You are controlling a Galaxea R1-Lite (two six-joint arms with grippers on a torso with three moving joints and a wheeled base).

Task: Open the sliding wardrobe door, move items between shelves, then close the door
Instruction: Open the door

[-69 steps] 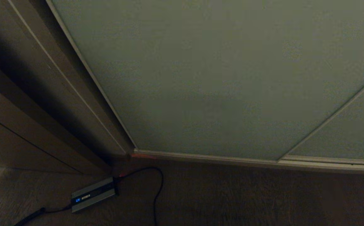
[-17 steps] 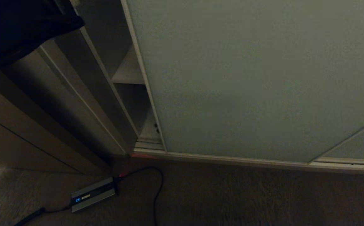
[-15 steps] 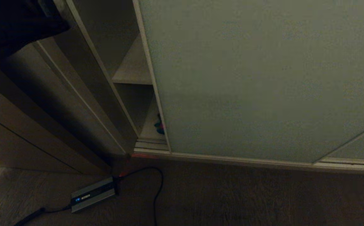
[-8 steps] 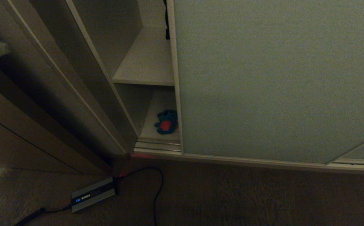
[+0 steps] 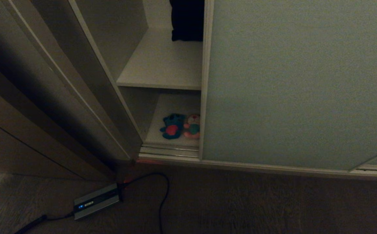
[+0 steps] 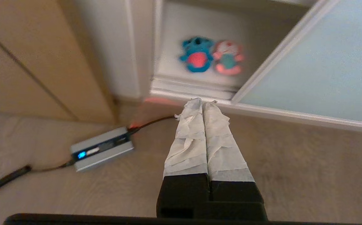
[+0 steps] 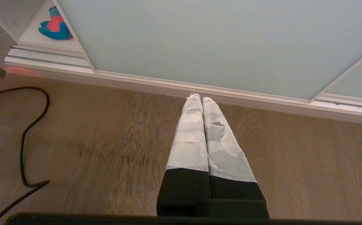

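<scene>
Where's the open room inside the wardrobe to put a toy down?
The upper shelf is bare from its front edge back to the dark cloth, between side wall and door. The bottom shelf is crowded in front: blue toy and pink toy side by side.

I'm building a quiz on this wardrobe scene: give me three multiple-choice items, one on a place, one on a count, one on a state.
1. Where do the plush toys lie?
A. upper shelf
B. bottom shelf
C. floor

2. How many plush toys show?
A. one
B. two
C. three

3. How is the sliding wardrobe door?
A. fully shut
B. partly open
C. removed

Answers:
1. B, they lie side by side on the bottom shelf, below the upper shelf.
2. B, a blue one and a pink one.
3. B, a gap at its left edge exposes the shelves.
</scene>
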